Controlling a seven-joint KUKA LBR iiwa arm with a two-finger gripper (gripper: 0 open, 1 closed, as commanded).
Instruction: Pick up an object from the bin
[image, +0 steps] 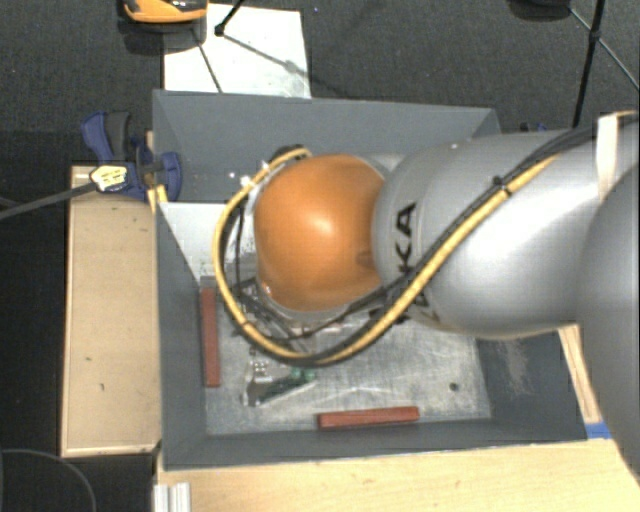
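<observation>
My gripper (268, 320) pokes out dark from beneath the orange cover, low over the left middle of the bin floor. Right below it lies a small green and silvery thing (278, 386), slanted, with its pale end to the left. I cannot tell if the gripper touches it. A reddish-brown stick (209, 338) lies lengthwise along the bin's left wall, to the gripper's left. A second reddish-brown stick (368, 418) lies flat along the front wall, below and to the right of the gripper.
The big grey arm, with its orange cover and looped yellow and black cables, hides the middle and right of the bin. Bare floor shows between the two sticks and at the front right.
</observation>
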